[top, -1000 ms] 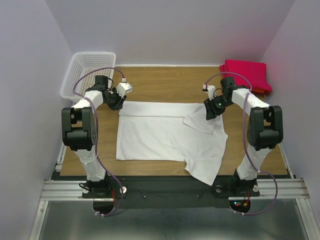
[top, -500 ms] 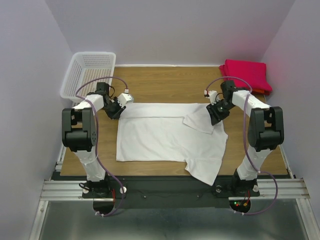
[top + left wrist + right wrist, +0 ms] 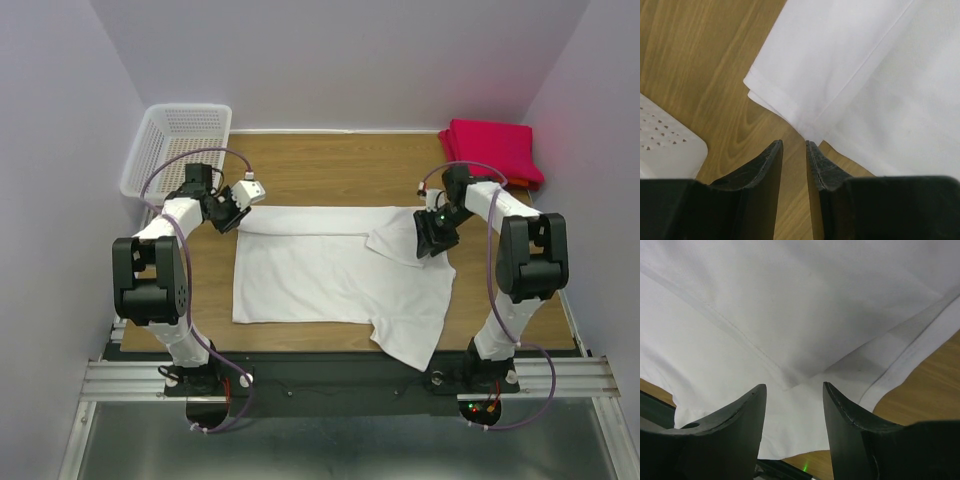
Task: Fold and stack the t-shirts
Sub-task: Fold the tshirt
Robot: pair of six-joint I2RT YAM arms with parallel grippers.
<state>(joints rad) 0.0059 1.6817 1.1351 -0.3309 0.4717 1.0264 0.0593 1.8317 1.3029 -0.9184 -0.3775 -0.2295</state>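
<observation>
The white t-shirt (image 3: 330, 275) is lying flat on the table (image 3: 330, 170), far edge and right sleeve folded inward; folded red t-shirts (image 3: 492, 148) are sitting far right.

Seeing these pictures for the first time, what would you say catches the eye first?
A large white t-shirt lies spread over the middle of the wooden table, its far edge folded over and one sleeve hanging past the near edge. The left gripper and right gripper stand open at its far corners. A folded red stack sits in the far right corner, a white basket in the far left.
</observation>
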